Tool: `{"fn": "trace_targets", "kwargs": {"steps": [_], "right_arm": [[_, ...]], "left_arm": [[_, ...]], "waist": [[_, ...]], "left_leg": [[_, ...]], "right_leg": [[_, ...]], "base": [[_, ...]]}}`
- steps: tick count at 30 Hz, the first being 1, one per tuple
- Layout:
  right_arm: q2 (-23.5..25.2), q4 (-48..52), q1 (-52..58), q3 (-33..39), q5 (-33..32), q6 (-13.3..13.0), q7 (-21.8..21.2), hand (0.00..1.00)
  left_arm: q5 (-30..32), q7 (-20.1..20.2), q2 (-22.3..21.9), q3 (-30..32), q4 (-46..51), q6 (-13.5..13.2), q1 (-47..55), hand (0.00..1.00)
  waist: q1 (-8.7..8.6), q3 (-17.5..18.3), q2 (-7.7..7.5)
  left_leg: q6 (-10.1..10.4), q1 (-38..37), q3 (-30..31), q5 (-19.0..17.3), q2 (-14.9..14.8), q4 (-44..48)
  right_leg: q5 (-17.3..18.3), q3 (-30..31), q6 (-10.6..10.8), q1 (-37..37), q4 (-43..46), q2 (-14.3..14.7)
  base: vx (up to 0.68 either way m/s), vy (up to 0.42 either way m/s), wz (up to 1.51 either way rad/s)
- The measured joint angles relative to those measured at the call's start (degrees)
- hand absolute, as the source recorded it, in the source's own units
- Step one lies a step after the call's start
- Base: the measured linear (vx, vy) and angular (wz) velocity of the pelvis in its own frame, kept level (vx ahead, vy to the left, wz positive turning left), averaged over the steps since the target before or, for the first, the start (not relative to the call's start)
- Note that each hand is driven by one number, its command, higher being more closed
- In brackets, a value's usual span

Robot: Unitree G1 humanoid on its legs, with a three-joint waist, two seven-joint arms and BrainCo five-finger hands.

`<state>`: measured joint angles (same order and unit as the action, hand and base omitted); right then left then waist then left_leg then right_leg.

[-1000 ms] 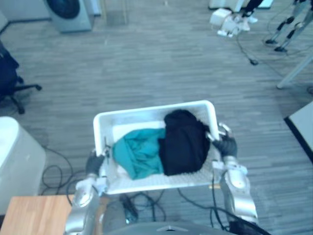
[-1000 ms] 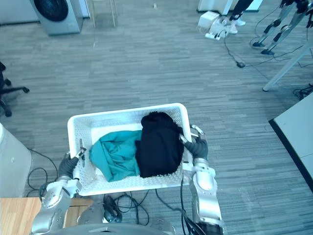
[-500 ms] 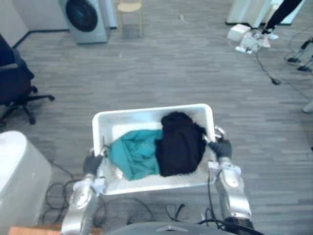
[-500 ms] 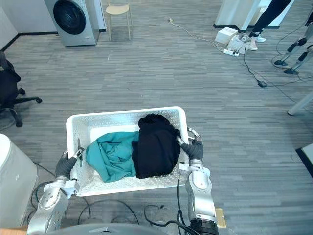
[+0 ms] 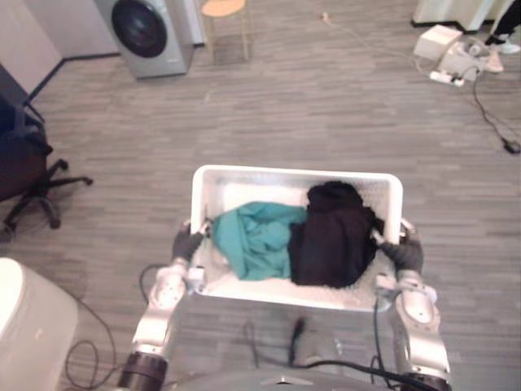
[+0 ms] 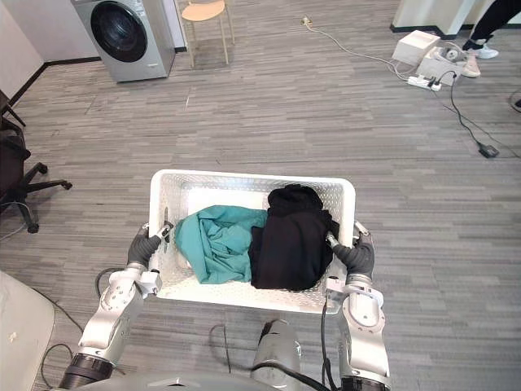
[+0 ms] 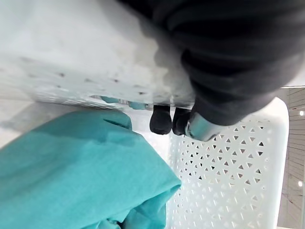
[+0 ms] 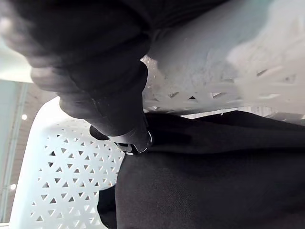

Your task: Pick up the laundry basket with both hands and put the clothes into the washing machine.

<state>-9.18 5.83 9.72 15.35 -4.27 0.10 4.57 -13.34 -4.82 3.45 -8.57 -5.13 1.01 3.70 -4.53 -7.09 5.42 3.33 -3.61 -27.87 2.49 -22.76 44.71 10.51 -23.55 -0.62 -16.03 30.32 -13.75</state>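
And here is the basket (image 6: 252, 178), white and perforated, held up in front of the robot between its two hands, one at each short end. The left hand (image 6: 145, 245) is clamped on the left end: in its wrist view the dark fingertips (image 7: 162, 121) hook over the rim and down inside the wall, right by the laundry. Over on the other end the right hand (image 6: 356, 257) has the same kind of grip, its fingers wrapped over the rim, and from its wrist a dark finger (image 8: 121, 112) curls over the edge just beside the dark laundry. Both hands are closed on the basket, then, and it sits fairly level between them, the long sides running across the view. Inside, a crumpled teal cloth (image 6: 216, 243) fills the left half and a black cloth (image 6: 291, 240) is heaped in the right half, the two touching in the middle, the black one riding up toward the far wall. All the clothes are in the basket. Ahead and to the left, well apart across the grey plank floor (image 6: 326, 114), stands the washer (image 6: 126, 34), its round dark door facing the room, with a stool (image 6: 203, 15) just beside it. An office chair (image 6: 15, 167) sits at the left edge.
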Motion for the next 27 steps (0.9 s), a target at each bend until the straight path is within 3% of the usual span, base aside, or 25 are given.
{"fn": "trace_targets", "kwargs": {"steps": [1, 2, 3, 4, 7, 10, 11, 12, 13, 14, 15, 16, 19, 20, 21, 22, 23, 24, 25, 26, 27], "right_arm": [[0.31, 0.05, 0.92, -0.08, -0.62, -0.07, 0.02, 1.0], [0.11, 0.06, 1.08, -0.07, -0.66, -0.06, 0.04, 1.0], [-0.25, 0.16, 1.15, -0.06, -0.77, -0.05, 0.35, 1.0], [-0.16, 0.3, 1.19, -0.08, -0.77, -0.05, 0.75, 1.0], [-0.13, 0.55, 1.16, -0.58, -0.85, -0.14, 0.87, 1.0], [-0.2, 0.54, 1.2, -0.62, -1.01, -0.27, 0.86, 1.0], [-0.37, 0.52, 1.31, -0.62, -1.01, -0.39, 0.84, 1.0], [-0.74, 0.51, 1.65, -0.62, -1.04, -0.59, 0.82, 1.0], [-1.43, 0.29, 2.67, -0.63, -1.06, -1.16, 0.8, 1.0], [-1.27, 0.16, 2.95, -0.81, -1.12, -1.14, 0.73, 1.0], [-0.22, 0.02, 3.02, -1.45, -1.25, -1.15, 0.71, 1.0], [0.31, 0.02, 2.87, -2.5, -2.19, -1.23, 0.66, 1.0], [0.33, -0.16, 0.94, -4.52, -2.57, -1.23, -0.07, 1.0], [0.67, -0.44, 1.15, -4.51, -2.58, -1.35, -0.32, 1.0], [0.27, -1.39, 1.57, -4.24, -2.57, -1.69, -0.34, 1.0], [0.71, -3.14, 1.32, -4.07, -2.53, -2.01, -0.31, 1.0], [1.03, -3.68, 1.35, -4.08, -2.46, -2.05, -0.31, 1.0], [1.76, -5.4, 1.12, -4.1, -2.33, -2.07, -0.32, 1.0], [2.62, -6.35, 1.0, -4.12, -2.1, -2.05, -0.32, 1.0], [4.03, -7.88, 0.82, -4.16, -2.01, -1.76, -0.33, 1.0], [4.3, -8.46, 0.8, -4.4, -2.01, -1.45, -0.33, 1.0]], "left_arm": [[-0.07, 0.01, 0.04, -0.39, -0.19, 0.0, 1.07, 1.0], [-0.12, -0.01, 0.02, -0.61, -0.18, 0.0, 1.17, 1.0], [-0.54, -0.01, -0.09, -0.77, -0.18, 0.01, 1.3, 1.0], [-0.82, 0.0, -0.07, -0.75, -0.05, 0.01, 1.32, 1.0], [-1.05, 0.01, 0.08, -0.57, 1.54, 0.01, 1.94, 1.0], [-1.05, 0.08, 0.09, -0.59, 2.96, 0.01, 2.43, 1.0], [-1.05, 0.07, 0.03, -0.61, 3.43, 0.02, 2.91, 1.0], [-1.04, 0.07, -0.08, -0.62, 4.45, 0.03, 3.67, 1.0], [-0.98, 0.1, 0.03, -1.31, 5.98, 0.02, 5.06, 1.0], [-0.95, 0.09, 0.11, -1.39, 6.18, 0.03, 5.63, 1.0], [-0.76, -0.05, 0.35, -0.76, 6.4, 0.03, 6.26, 1.0], [-0.44, -0.15, 0.95, 0.29, 6.76, 0.07, 6.24, 1.0], [-0.45, -0.29, 1.11, 2.67, 6.96, 0.13, 7.7, 1.0], [-0.45, -0.24, 1.07, 2.66, 7.0, 0.13, 7.86, 1.0], [-0.42, -0.03, 1.06, 1.97, 7.22, 0.12, 7.95, 1.0], [-0.22, 0.08, 1.59, 1.52, 7.38, 0.11, 7.66, 1.0], [0.14, 0.09, 1.85, 1.53, 7.42, 0.11, 7.51, 1.0], [0.71, 0.06, 2.46, 1.56, 7.46, 0.14, 7.43, 1.0], [1.26, -0.07, 2.81, 1.75, 7.47, 0.21, 7.42, 1.0], [1.7, -0.33, 4.03, 1.77, 7.39, 0.46, 7.43, 1.0], [2.05, -0.43, 4.66, 1.73, 7.25, 0.64, 7.43, 1.0]], "waist": [[0.92, -0.18, 0.03], [1.15, -0.14, 0.11], [1.35, -0.26, -0.01], [1.26, -0.28, -0.06], [1.61, -0.24, -0.08], [2.62, -0.31, -0.73], [2.64, -0.41, -1.18], [2.64, -0.26, -0.93], [3.08, 0.43, 0.08], [3.69, 0.74, -0.44], [3.71, 1.58, -1.24], [2.88, 1.72, -3.39], [4.43, 1.93, -4.91], [4.81, 2.08, -5.52], [4.93, 3.37, -5.19], [4.65, 4.28, -6.66], [4.44, 4.38, -7.56], [3.95, 4.45, -8.3], [3.81, 4.41, -8.34], [4.08, 3.91, -8.23], [4.29, 3.36, -7.79]], "left_leg": [[-2.44, 2.28, -0.63, 3.01, -4.36, 9.26], [-2.64, 3.26, -0.75, 1.47, -5.26, 12.44], [-4.22, 6.38, -2.55, -4.19, -6.54, 21.13], [-5.23, 8.09, -5.48, -7.25, -6.82, 23.25], [-6.07, 12.26, -10.45, -11.77, -6.62, 18.83], [-3.64, 18.17, -10.61, -13.15, -1.37, -2.12], [-1.33, 18.7, -8.98, -10.68, 3.56, -16.0], [-0.59, 18.51, -7.74, -7.38, 6.65, -27.13], [-1.05, 18.47, -4.01, -0.04, 9.87, -37.69], [-1.15, 17.6, -2.25, 4.51, 10.56, -37.56], [-4.5, 18.6, -1.93, 6.4, 10.94, -34.12], [-5.64, 21.08, -1.59, 1.7, 11.16, -27.1], [-5.63, 23.27, 0.34, -7.93, 8.9, -10.96], [-5.94, 23.8, 0.77, -9.5, 8.98, -8.63], [-4.72, 22.58, 1.67, -14.42, 10.54, -9.22], [-3.2, 20.31, 1.15, -16.2, 13.49, -10.88], [-3.66, 19.66, 1.04, -16.76, 14.83, -11.07], [-4.14, 18.65, 1.4, -17.98, 15.81, -10.98], [-4.27, 17.97, 2.05, -18.57, 15.83, -11.18], [-3.46, 14.65, 2.78, -18.99, 15.83, -13.46], [-2.55, 11.04, 2.75, -18.83, 15.95, -16.29]], "right_leg": [[0.86, -0.85, -0.74, 4.57, -3.91, 1.81], [0.99, -0.76, -0.72, 5.47, -4.65, 2.1], [1.19, -0.78, -0.42, 9.16, -7.6, 2.56], [1.2, -0.77, -0.39, 12.15, -10.34, 2.72], [1.06, -0.65, 0.0, 16.64, -15.0, 2.89], [1.76, -0.66, 3.07, 20.75, -17.84, 0.95], [2.06, -0.85, 5.78, 22.75, -18.44, -0.61], [1.98, -0.81, 8.5, 24.59, -19.39, -0.94], [2.93, -0.32, 12.03, 27.37, -20.28, -0.54], [3.17, 0.57, 12.45, 28.07, -20.7, -1.21], [3.22, 1.78, 12.15, 29.12, -22.01, -2.19], [2.81, 3.16, 11.55, 29.98, -23.37, -2.85], [-0.11, 6.04, 10.73, 32.39, -22.18, -4.77], [-0.4, 6.05, 10.55, 32.11, -20.04, -5.27], [-0.44, 7.01, 10.61, 29.58, -12.48, -7.13], [-0.95, 9.63, 11.52, 24.91, -0.66, -11.46], [-2.92, 11.0, 12.5, 22.09, 5.52, -13.56], [-7.67, 12.77, 13.83, 16.54, 17.2, -15.58], [-7.5, 13.12, 14.08, 13.49, 23.3, -15.52], [-4.1, 12.98, 11.71, 8.88, 32.77, -14.48], [-1.03, 11.62, 8.94, 6.55, 36.53, -13.42]], "base": [[0.27, -0.093, -0.08], [0.39, -0.076, -0.06], [0.32, -0.02, 0.02], [0.38, -0.007, 0.04], [0.29, 0.078, -0.07], [0.36, 0.186, -0.16], [0.46, 0.285, -0.14], [0.72, 0.46, -0.19], [0.66, 0.41, -0.3], [0.55, 0.317, -0.34], [0.39, 0.158, -0.07], [0.39, 0.133, 0.06], [0.59, 0.252, -0.27], [0.46, 0.271, -0.03], [0.45, 0.305, 0.26], [0.43, 0.28, 0.37], [0.4, 0.175, 0.49], [0.29, 0.044, 0.41], [0.38, -0.019, 0.34], [0.42, -0.103, 0.08], [0.45, -0.117, -0.08]]}}
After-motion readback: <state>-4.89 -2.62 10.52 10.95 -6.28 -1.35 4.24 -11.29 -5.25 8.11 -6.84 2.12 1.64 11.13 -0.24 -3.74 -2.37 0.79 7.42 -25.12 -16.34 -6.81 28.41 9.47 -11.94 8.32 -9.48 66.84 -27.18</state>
